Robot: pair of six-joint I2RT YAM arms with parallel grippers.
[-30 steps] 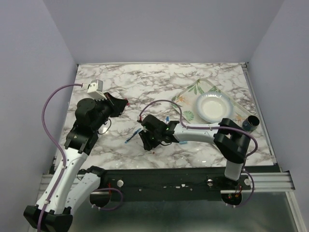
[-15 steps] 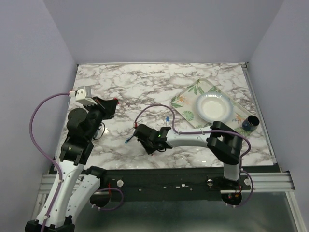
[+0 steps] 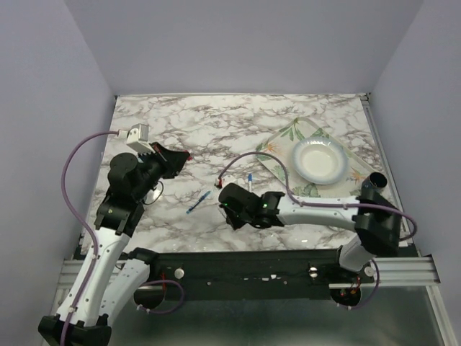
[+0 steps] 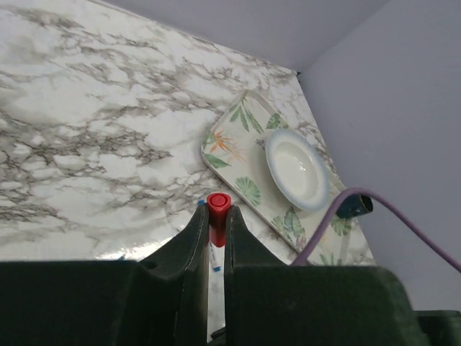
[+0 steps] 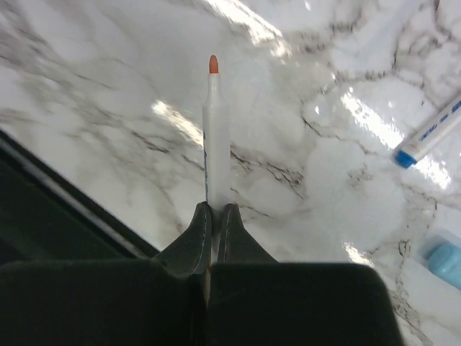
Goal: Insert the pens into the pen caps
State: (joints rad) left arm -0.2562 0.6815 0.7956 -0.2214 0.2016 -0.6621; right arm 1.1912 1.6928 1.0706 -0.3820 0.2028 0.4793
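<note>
The tray (image 3: 288, 132) lies at the right rear of the desk (image 3: 216, 115), with the bowl (image 3: 319, 160) on it. The cup (image 3: 376, 182) stands just right of the tray's front corner, near the desk's right edge. The left tool (image 4: 215, 220) hangs over the desk's left part with a cap (image 4: 218, 207) pinched between its fingers. The right tool (image 5: 214, 210) is near the front centre, gripping a held pen (image 5: 216, 137). One loose pen (image 3: 198, 202) lies on the desk between the two tools. A second loose pen (image 3: 250, 179) lies behind the right tool, left of the tray. A loose cap (image 5: 443, 256) lies on the desk near the right tool.
</note>
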